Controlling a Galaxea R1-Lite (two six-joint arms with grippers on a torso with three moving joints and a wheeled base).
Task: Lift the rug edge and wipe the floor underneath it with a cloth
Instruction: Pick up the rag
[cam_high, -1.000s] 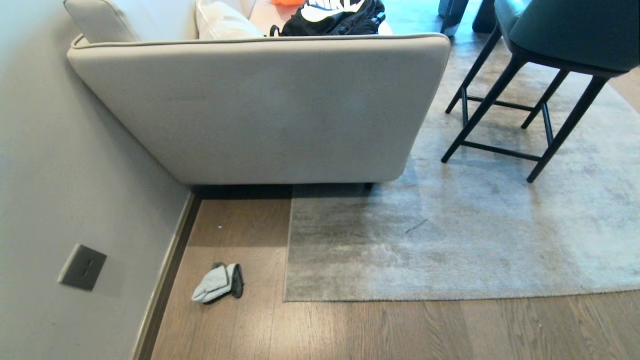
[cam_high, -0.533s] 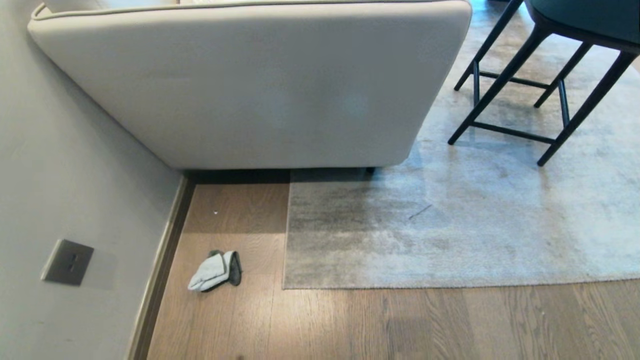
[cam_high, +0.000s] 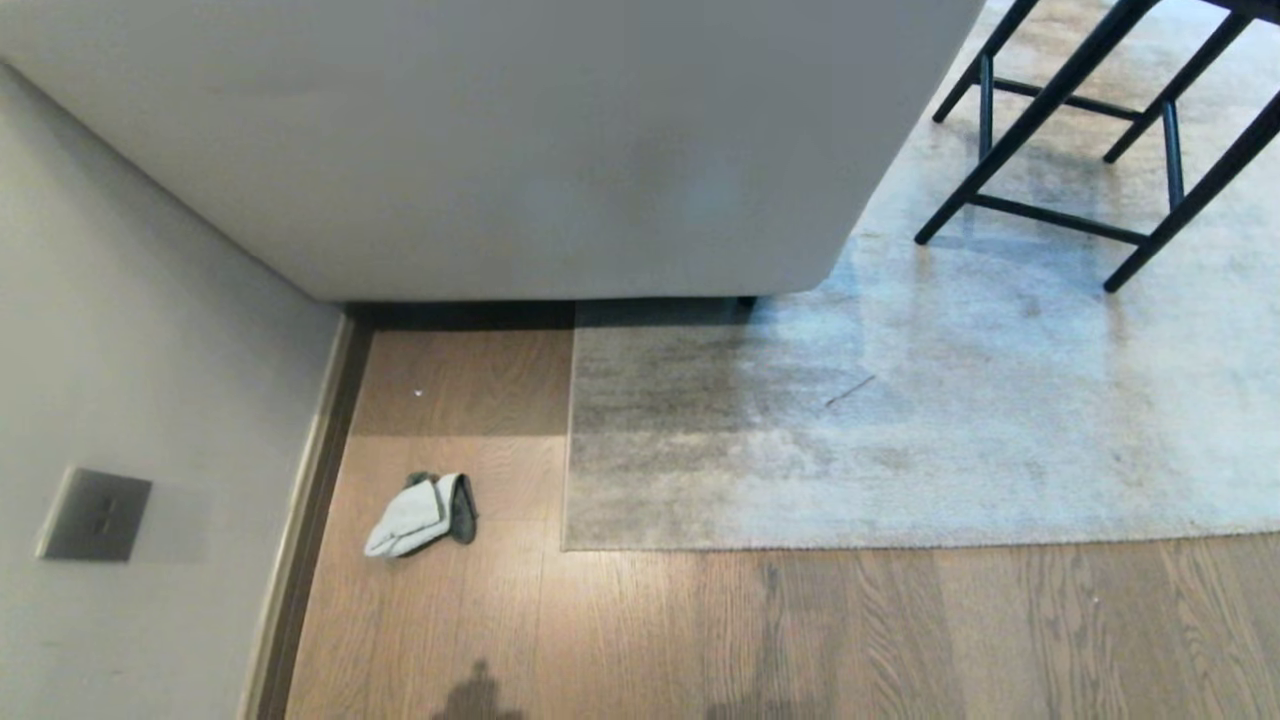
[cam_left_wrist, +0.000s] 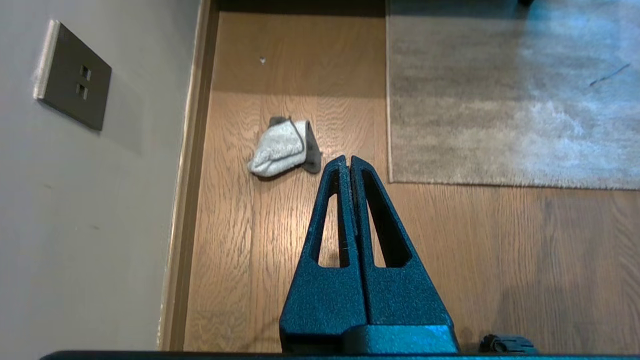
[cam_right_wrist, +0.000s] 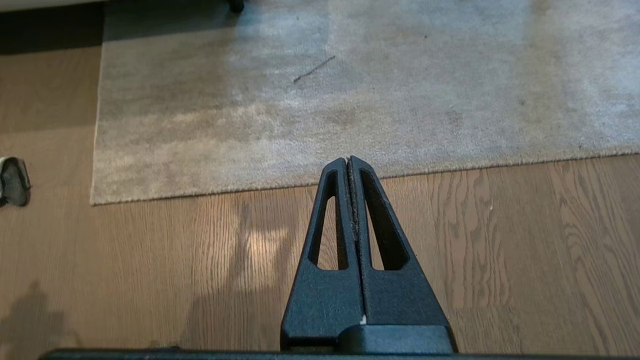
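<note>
Rug edge (cam_high: 800, 545) lies flat on floor (cam_high: 800, 640); cloth (cam_high: 420, 515) sits untouched at nine o'clock of its corner. Left gripper (cam_left_wrist: 348, 161) and right gripper (cam_right_wrist: 348, 161) closed, empty; nothing begun.

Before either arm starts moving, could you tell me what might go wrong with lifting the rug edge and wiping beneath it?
1. The sofa and chair legs stand on the rug, so likely only the free corner of the rug edge will lift.
2. The cloth lies near the baseboard; a reach by the left gripper could bump the wall.
3. Both it and the right gripper are shut; they must open first.
</note>
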